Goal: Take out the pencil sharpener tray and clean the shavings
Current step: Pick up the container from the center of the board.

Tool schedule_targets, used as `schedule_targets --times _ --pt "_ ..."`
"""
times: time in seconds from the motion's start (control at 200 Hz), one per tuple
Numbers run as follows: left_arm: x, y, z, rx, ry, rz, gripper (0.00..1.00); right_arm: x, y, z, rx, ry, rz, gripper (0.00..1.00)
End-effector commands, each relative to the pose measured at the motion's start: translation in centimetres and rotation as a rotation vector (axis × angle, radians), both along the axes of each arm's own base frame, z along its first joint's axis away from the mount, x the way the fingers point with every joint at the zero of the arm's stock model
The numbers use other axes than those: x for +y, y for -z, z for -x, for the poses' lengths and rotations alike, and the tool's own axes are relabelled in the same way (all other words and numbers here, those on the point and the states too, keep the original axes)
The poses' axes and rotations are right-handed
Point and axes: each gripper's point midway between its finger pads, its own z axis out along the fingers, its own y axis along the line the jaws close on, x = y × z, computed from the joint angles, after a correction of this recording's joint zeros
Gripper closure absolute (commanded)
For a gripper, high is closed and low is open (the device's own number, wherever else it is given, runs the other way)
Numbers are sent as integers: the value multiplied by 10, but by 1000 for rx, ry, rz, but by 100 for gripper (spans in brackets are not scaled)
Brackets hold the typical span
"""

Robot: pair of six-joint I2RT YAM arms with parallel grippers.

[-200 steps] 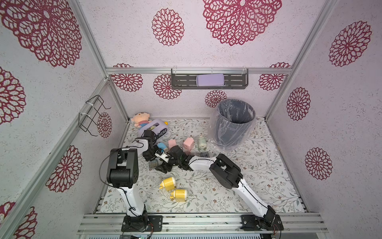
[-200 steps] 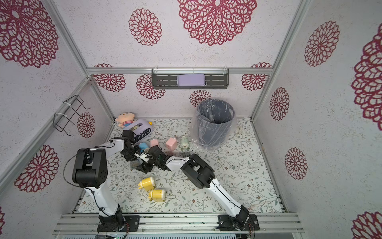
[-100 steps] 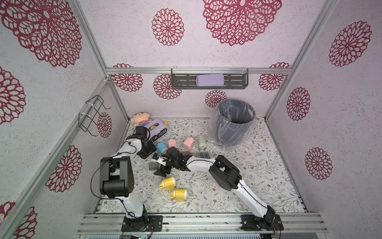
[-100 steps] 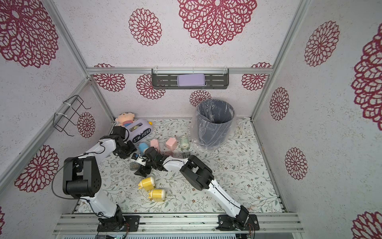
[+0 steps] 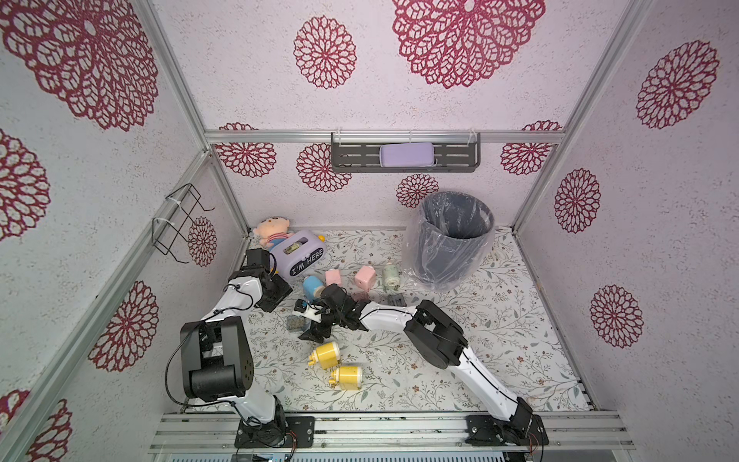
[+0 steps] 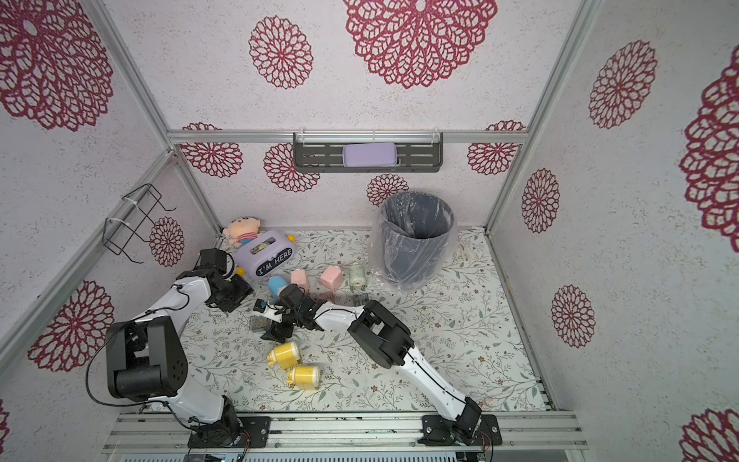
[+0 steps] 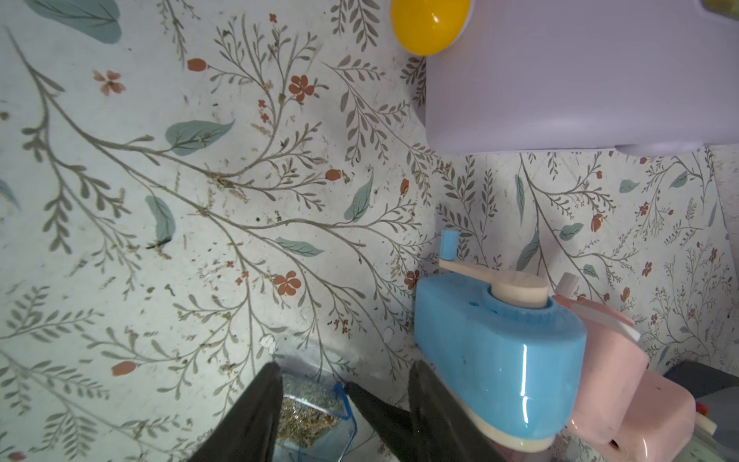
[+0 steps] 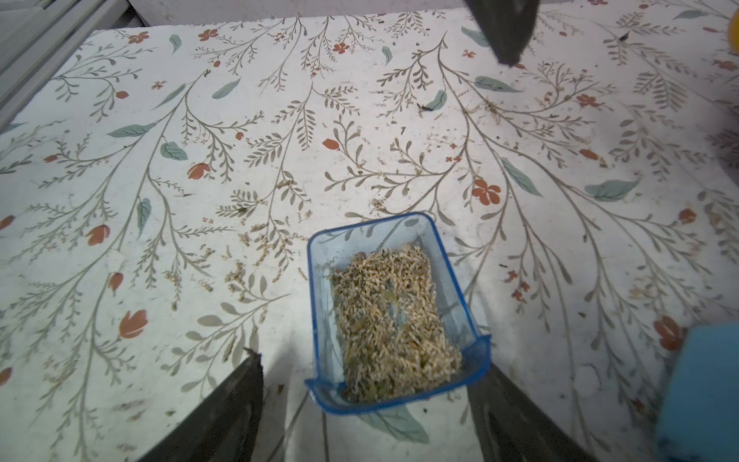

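Note:
The clear blue pencil sharpener tray (image 8: 394, 316), full of tan shavings (image 8: 388, 320), lies flat on the floral mat; it also shows in both top views (image 5: 294, 322) (image 6: 258, 322). My right gripper (image 8: 370, 362) is open, one finger on each side of the tray's lipped end, touching neither side. The blue sharpener body (image 7: 500, 352) lies just behind (image 5: 312, 286). My left gripper (image 7: 344, 366) stands open and holds nothing, close beside that body and left of the tray (image 5: 276, 298).
A grey lined bin (image 5: 452, 240) stands at the back right. Pink sharpeners (image 5: 364, 277), a green one (image 5: 390, 276), two yellow ones (image 5: 326, 354), a purple box (image 5: 298, 256) and a doll (image 5: 272, 232) crowd the mat. Loose shavings (image 8: 240, 272) lie scattered.
The left gripper has drawn back from the right one toward the left wall and its jaws have parted. The right gripper has shifted forward over the tray on the mat.

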Motion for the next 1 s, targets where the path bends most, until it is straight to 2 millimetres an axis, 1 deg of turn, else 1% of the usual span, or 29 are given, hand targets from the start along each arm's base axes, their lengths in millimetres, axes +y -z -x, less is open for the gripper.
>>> schedule_targets --times 0.0,0.095,0.175,0.23,0.42,0.53,0.625,0.72,0.881,0.946,0.996 --pt "3 -14 -2 -55 -14 5 45 0 0 14 -13 -41 6 16" --pt "6 -17 0 -67 -25 6 45 1 -2 5 -46 0 2 11" --pt "8 -20 1 -76 -30 6 45 4 4 -7 -65 37 20 6" --pt "9 -21 2 -78 -33 6 45 7 8 -11 -63 43 24 2" --pt "11 -22 6 -81 -39 8 45 12 21 -10 -47 18 43 2" --pt "12 -23 7 -86 -42 10 45 9 24 -4 -27 0 47 9" --pt "13 -23 7 -91 -44 17 45 5 22 -1 -26 5 51 19" --pt "12 -25 7 -98 -45 23 45 1 19 -1 -33 14 49 28" --pt "10 -34 9 -124 -47 31 45 2 5 -2 -47 30 27 41" --pt "9 -41 11 -140 -50 30 45 3 -5 -4 -55 42 7 47" --pt "9 -47 13 -154 -52 30 45 5 -14 -5 -61 56 -10 48"
